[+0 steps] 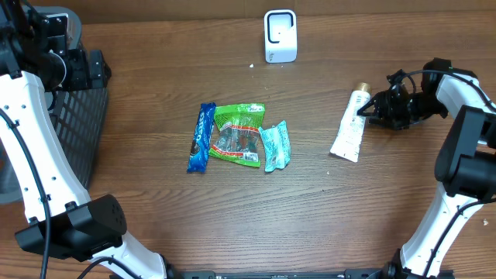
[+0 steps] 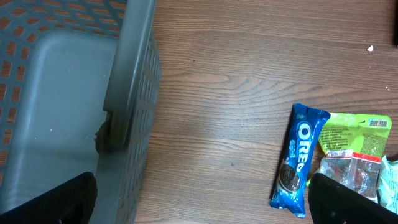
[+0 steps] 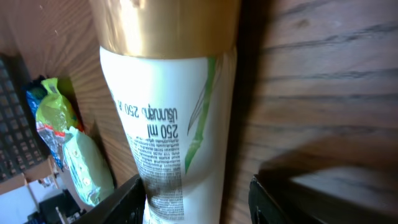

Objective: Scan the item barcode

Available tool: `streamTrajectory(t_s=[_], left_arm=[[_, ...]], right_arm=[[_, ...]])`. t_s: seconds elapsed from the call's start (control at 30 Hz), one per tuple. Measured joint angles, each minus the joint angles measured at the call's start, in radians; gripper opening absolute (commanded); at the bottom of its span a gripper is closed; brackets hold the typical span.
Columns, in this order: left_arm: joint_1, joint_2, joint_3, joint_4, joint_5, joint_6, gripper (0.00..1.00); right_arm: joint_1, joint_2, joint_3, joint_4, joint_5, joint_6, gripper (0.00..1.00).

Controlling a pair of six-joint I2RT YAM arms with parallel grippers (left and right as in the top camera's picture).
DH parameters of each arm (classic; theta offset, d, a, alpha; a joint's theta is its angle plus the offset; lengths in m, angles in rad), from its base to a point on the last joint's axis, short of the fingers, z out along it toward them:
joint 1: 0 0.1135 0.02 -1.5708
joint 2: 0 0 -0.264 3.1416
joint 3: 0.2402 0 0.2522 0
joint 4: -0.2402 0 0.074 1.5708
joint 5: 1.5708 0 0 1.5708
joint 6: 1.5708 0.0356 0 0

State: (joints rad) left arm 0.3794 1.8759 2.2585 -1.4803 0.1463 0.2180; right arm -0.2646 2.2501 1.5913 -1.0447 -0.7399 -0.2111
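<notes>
Calling the white tube (image 1: 348, 130) the item to scan. It lies flat on the desk (image 1: 310, 217) at the right, with its gold cap (image 1: 360, 90) toward the far edge, well apart from the small white box (image 1: 280, 35) that we take to be the scanner.

The right pincer (image 3: 196, 183) straddles the tube with its jaws parted. One finger (image 3: 127, 199) sits against the tube, and a strip of bare wood shows before the other, so we read it as released, not grasping. The left pincer (image 2: 202, 202) is spread wide over the grey mesh basket (image 2: 134, 93), holding nothing.

Handling, as we judge it:
- The body is a glossy plastic squeeze tube, soft, so it will dent under pressure and is likely slippery.
- It is flattened toward its wide end, so it is unlikely to roll.
- It is probably light.
- The cap looks hard, smooth and metallic in finish.
- The best hold is across the stiffer shoulder just below the cap, which leaves the printed panel bare.
- The dark print low on the label is too blurred to confirm as a barcode.

Mid-desk, a blue Oreo pack (image 1: 201, 137), a crinkly green snack bag (image 1: 239, 133) and a teal packet (image 1: 275, 146) lie side by side. All three are thin, floppy film wrappers.
</notes>
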Motion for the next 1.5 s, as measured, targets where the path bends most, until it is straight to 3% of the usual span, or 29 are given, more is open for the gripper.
streamTrajectory(t_s=[0.4,0.53,0.63,0.93,1.13,1.5], left_arm=[[0.000,0.000,0.000,0.000,0.000,0.000,1.00],[0.000,0.000,0.000,0.000,0.000,0.000,1.00],[0.000,0.000,0.000,0.000,0.000,0.000,1.00],[0.000,0.000,0.000,0.000,0.000,0.000,1.00],[0.000,0.000,0.000,0.000,0.000,0.000,1.00],[0.000,0.000,0.000,0.000,0.000,0.000,1.00]], right_arm=[[0.023,-0.001,-0.078,0.099,-0.069,0.001,0.34],[0.022,-0.003,-0.100,0.102,-0.097,0.005,0.11],[0.022,-0.007,-0.098,0.078,-0.123,0.006,0.05],[0.031,-0.015,0.019,-0.080,-0.019,0.001,0.04],[0.068,-0.113,0.151,-0.166,0.111,0.009,0.04],[0.354,-0.192,0.665,-0.234,0.583,0.153,0.04]])
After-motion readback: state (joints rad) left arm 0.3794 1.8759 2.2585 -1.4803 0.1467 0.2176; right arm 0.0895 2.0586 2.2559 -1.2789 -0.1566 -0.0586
